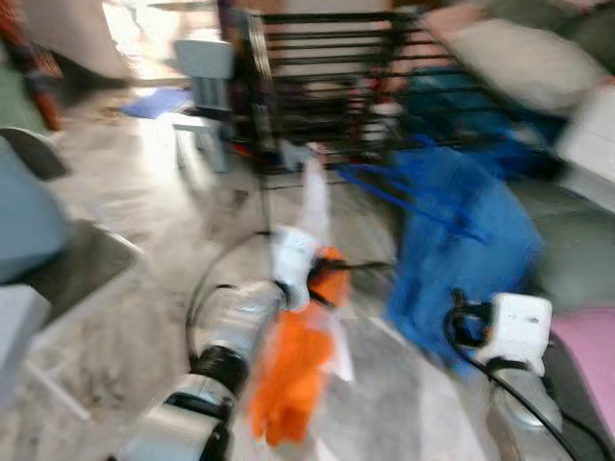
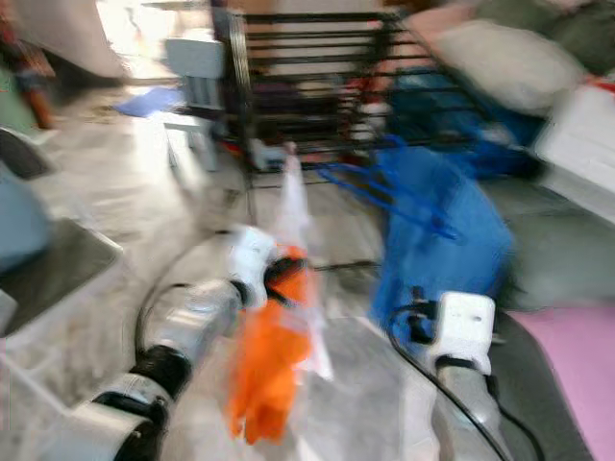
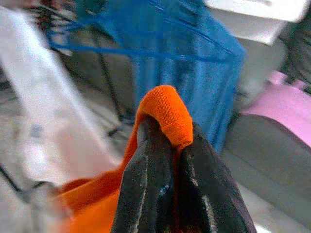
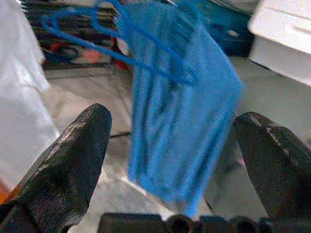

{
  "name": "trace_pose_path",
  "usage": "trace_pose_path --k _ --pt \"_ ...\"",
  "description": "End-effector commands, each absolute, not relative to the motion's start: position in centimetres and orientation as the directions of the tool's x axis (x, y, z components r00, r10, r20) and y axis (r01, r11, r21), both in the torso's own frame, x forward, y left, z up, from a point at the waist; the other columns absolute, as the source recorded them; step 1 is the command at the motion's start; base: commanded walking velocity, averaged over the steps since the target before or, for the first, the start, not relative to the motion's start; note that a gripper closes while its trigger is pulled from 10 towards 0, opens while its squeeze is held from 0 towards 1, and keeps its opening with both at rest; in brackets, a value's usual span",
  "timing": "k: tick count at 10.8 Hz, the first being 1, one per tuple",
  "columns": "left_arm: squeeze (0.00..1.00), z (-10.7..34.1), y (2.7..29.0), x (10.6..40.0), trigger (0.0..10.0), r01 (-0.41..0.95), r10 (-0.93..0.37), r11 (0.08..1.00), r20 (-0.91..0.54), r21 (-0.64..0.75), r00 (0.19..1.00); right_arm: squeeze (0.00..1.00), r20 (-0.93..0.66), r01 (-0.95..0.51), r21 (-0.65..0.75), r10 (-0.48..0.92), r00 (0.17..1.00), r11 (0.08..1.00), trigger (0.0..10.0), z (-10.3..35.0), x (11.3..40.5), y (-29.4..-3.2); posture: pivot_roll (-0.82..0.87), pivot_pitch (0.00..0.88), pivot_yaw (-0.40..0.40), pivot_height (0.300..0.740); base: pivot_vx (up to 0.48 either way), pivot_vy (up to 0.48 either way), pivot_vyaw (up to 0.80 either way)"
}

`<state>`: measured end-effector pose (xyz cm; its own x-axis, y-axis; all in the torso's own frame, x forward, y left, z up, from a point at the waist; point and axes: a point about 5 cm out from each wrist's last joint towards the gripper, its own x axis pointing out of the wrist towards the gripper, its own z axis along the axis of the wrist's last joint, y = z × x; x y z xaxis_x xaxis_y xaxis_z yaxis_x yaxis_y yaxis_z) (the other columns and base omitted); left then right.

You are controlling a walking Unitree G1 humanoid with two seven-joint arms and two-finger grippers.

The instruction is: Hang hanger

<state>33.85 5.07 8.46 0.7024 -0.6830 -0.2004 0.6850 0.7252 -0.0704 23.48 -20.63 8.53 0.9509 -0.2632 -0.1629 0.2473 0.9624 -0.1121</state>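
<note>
The eye views are blurred. My left gripper [image 3: 165, 133] is shut on a fold of orange cloth [image 3: 165, 104], which hangs down below the wrist [image 1: 293, 370]. A white garment [image 1: 314, 197] rises just behind it. A blue hanger [image 4: 112, 46] carries a blue garment [image 4: 180, 111], which hangs to the right in front of the black rack [image 1: 327, 77]. My right gripper [image 4: 175, 121] is open and faces the blue garment from a short way off, with nothing between its fingers [image 4: 82, 145].
A small grey chair [image 1: 204, 86] stands left of the rack on the pale floor. A white box [image 4: 286, 34] and cushions [image 1: 524, 62] lie at the far right, with a pink surface [image 1: 586, 355] near my right arm. Dark furniture edges the left side.
</note>
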Motion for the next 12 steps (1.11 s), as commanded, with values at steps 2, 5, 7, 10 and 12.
trace_pose_path --k 2,5,7,10,12 --pt "0.0 9.28 6.16 34.57 10.0 0.66 -0.655 0.75 -0.183 -0.04 0.733 0.0 -0.152 0.217 -0.101 -0.23 0.961 0.971 10.0 8.82 23.87 -19.8 -0.02 0.0 -0.034 0.74 0.459 0.0 0.0" --pt "0.0 9.32 6.22 34.63 10.0 0.659 -0.652 0.752 -0.186 -0.031 0.735 0.0 -0.156 0.208 -0.109 -0.224 0.962 0.972 10.0 8.74 23.82 -19.67 -0.02 0.0 -0.032 0.74 0.459 0.0 0.0" --pt "0.0 9.23 6.25 34.66 10.0 0.655 -0.646 0.755 -0.199 -0.026 0.736 0.0 -0.156 0.201 -0.119 -0.218 0.963 0.972 10.0 8.75 23.84 -19.6 -0.02 0.0 -0.031 0.74 0.456 0.0 0.0" --pt "0.0 9.11 6.16 34.58 10.0 0.657 -0.651 0.753 -0.203 -0.044 0.732 0.0 -0.163 0.194 -0.121 -0.212 0.963 0.974 10.0 8.66 23.85 -19.65 -0.02 0.0 -0.031 0.74 0.364 0.0 0.0" --pt "0.0 9.14 6.09 34.59 10.0 0.654 -0.649 0.755 -0.202 -0.049 0.733 0.0 -0.166 0.19 -0.122 -0.208 0.964 0.974 10.0 8.62 23.87 -19.55 -0.02 0.0 -0.034 0.74 0.0 0.0 0.0"
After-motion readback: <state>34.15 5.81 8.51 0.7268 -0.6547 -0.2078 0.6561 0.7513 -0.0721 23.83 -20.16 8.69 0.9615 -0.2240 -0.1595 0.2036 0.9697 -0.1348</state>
